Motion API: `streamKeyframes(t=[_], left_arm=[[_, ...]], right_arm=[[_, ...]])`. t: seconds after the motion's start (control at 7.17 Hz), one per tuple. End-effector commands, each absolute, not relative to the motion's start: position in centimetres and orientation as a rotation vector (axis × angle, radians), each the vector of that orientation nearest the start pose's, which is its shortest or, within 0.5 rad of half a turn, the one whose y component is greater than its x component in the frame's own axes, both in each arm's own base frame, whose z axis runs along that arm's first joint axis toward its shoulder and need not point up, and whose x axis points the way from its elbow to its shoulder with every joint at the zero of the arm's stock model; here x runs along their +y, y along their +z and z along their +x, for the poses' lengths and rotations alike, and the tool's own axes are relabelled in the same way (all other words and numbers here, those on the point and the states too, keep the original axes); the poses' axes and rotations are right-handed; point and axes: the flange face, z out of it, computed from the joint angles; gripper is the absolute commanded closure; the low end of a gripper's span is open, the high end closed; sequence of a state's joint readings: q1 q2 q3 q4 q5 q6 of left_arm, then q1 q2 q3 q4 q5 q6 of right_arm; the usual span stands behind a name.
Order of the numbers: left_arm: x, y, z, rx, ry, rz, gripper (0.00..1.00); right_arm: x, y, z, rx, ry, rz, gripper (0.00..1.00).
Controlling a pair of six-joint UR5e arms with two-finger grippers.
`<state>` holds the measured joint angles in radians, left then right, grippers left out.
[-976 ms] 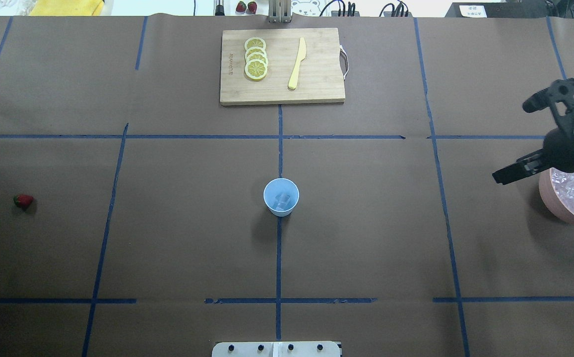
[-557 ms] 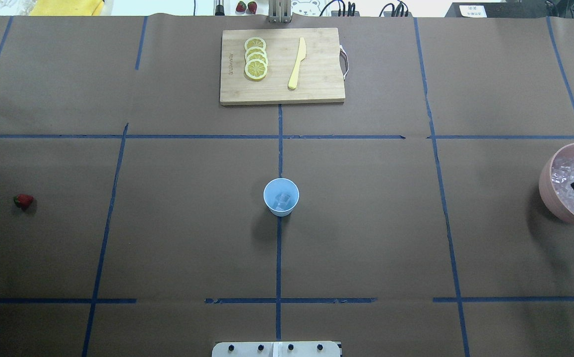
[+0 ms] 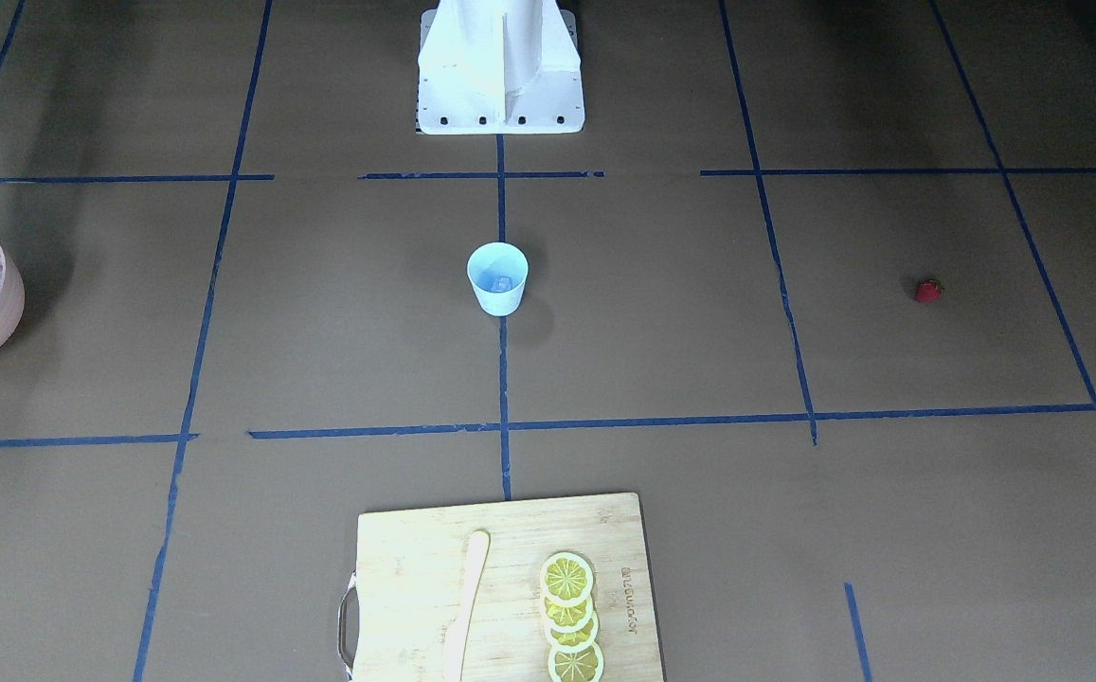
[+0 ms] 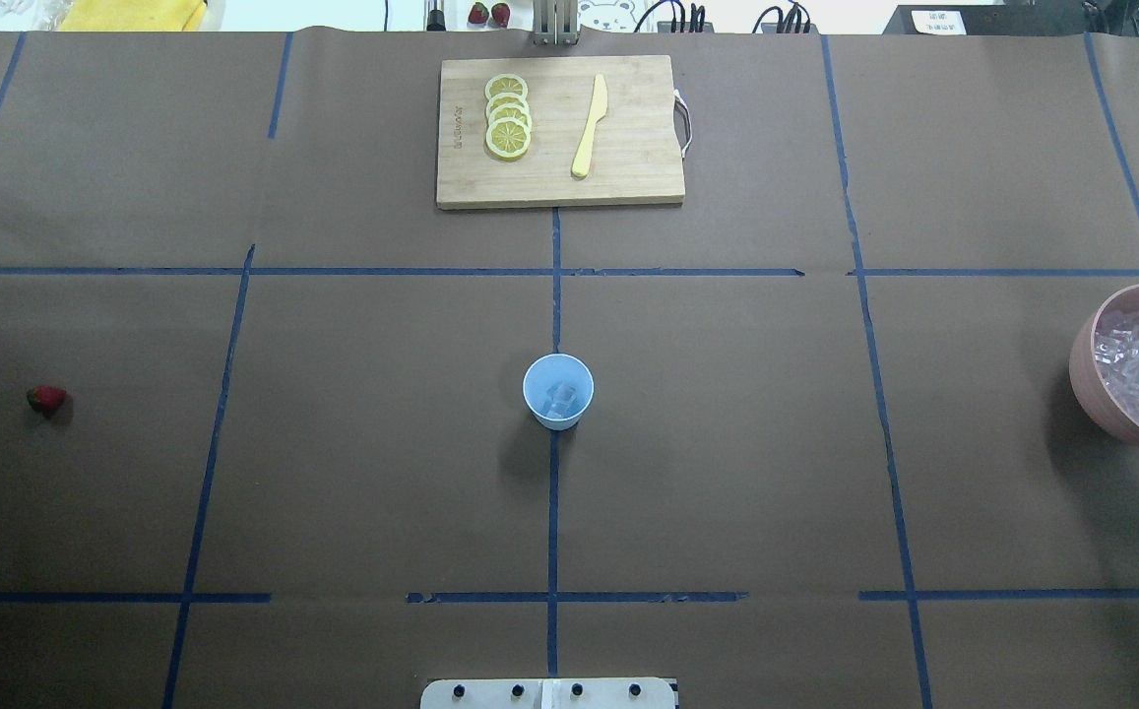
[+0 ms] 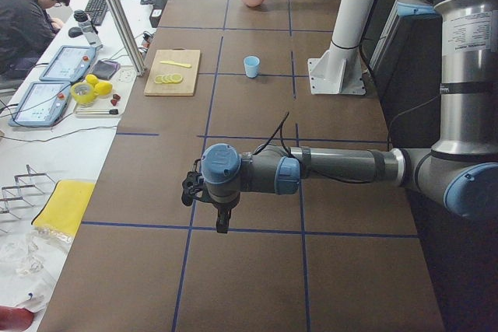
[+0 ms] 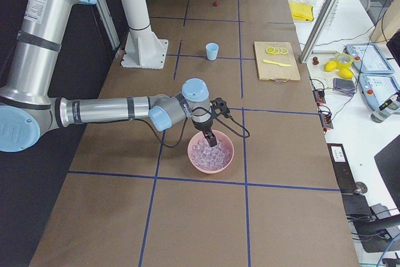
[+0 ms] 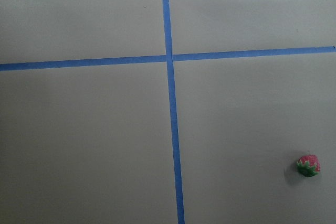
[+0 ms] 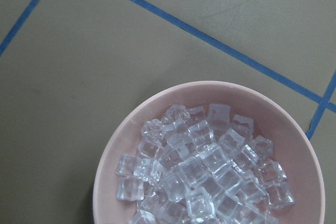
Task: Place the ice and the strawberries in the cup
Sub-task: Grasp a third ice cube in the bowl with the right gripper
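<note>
I see the strawberry [image 4: 45, 399] far left of the cup [image 4: 557, 391], tip toward it; I can't tell the left gripper [image 5: 222, 225] or right gripper [image 6: 208, 137] spread.

ROBOTICS LAB: You are looking at a test cell, not a kitchen. The jointed grey-and-blue left arm [image 5: 342, 167] and right arm [image 6: 106, 110] work beside a white mounting column [image 6: 139, 23]. The column's base plate sits on a long surface [image 4: 727, 443] wrapped in brown paper and squared off with blue tape lines [image 4: 554, 492]. Across the surface from the column, past an aluminium frame post [image 5: 118, 17], a white desk carries touchscreen control pendants [image 5: 68, 62] and a keyboard [image 5: 99, 7], with a person [image 5: 27, 17] seated there. Cables [image 4: 786, 17] crowd the edge farthest from the column.
</note>
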<state>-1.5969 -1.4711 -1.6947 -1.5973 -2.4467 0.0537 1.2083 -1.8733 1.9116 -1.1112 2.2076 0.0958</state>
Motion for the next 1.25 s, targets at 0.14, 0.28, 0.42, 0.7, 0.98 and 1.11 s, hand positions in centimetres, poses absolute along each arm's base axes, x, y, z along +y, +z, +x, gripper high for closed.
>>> streamKeyframes(t=[0.14, 0.28, 0.42, 0.7, 0.98, 1.11], left_arm=[[-45.1, 63.5, -6.9, 0.873, 0.047, 0.081, 0.0], [-45.1, 63.5, -6.9, 0.873, 0.047, 0.081, 0.0], [-45.1, 63.5, -6.9, 0.872, 0.047, 0.081, 0.0], [-45.1, 63.5, -6.9, 0.872, 0.047, 0.081, 0.0], [-45.1, 63.5, -6.9, 0.873, 0.047, 0.081, 0.0], [-45.1, 63.5, -6.9, 0.872, 0.047, 0.081, 0.0]], right_arm=[[-39.0, 60.6, -9.9, -0.631, -0.45, 0.279, 0.02], [-38.8, 61.4, -10.2, -0.626, -0.457, 0.262, 0.02], [-38.7, 61.9, -10.9, -0.62, -0.471, 0.252, 0.03], [-39.3, 62.1, -11.9, -0.622, -0.487, 0.249, 0.04], [-39.8, 61.9, -12.2, -0.624, -0.499, 0.259, 0.24], [-39.8, 61.7, -12.2, -0.623, -0.504, 0.264, 0.4]])
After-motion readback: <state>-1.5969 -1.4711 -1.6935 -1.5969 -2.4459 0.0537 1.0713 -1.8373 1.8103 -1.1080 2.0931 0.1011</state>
